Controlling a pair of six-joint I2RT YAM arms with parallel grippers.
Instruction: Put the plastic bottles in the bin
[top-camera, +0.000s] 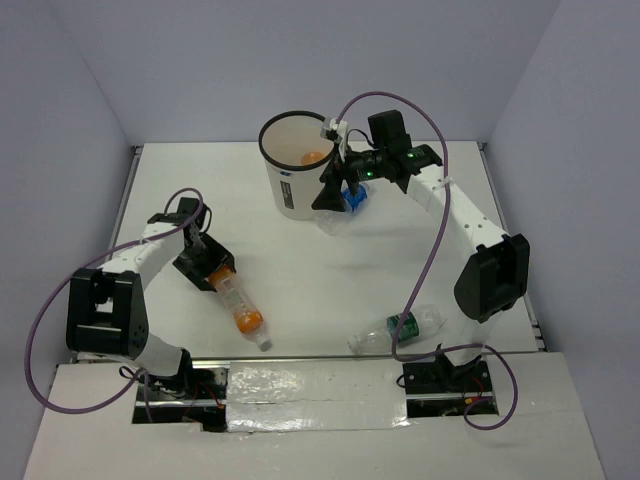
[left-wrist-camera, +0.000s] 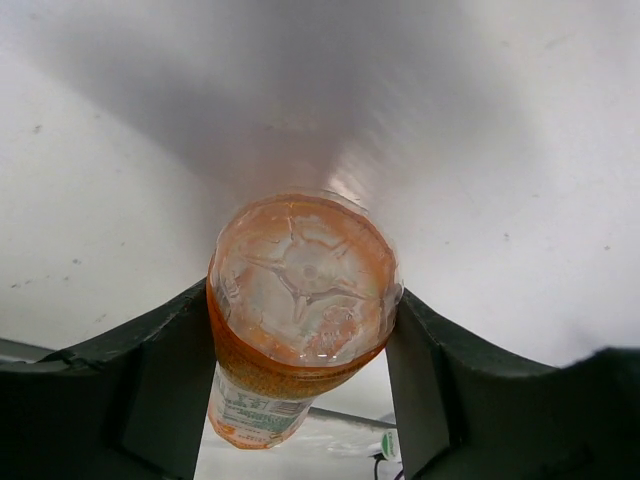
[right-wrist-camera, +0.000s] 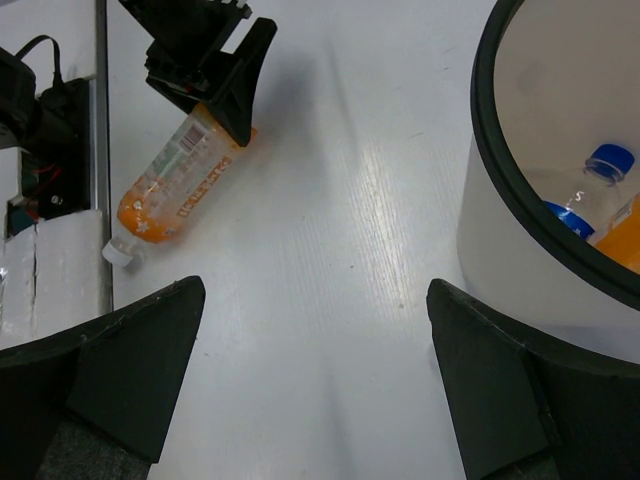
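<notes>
Green-label bottle (top-camera: 400, 329): on its side on the desk (top-camera: 330, 285), near my right arm's base;
Left fingers (top-camera: 206, 262): clamped on the base of the longer orange bottle (top-camera: 238, 298), which is tilted, base off the desk, white cap towards me;
Right fingers (top-camera: 335, 188): wide apart, empty, beside the bin (top-camera: 290, 192);
Blue-label bottle (top-camera: 353, 198): just beside the bin, partly hidden by my right fingers;
Bin: upright, far middle; inside, a stubby orange bottle (top-camera: 312, 157) and a blue-capped bottle (right-wrist-camera: 590, 195).

White table (top-camera: 310, 275), pale lavender walls (top-camera: 300, 60)
</notes>
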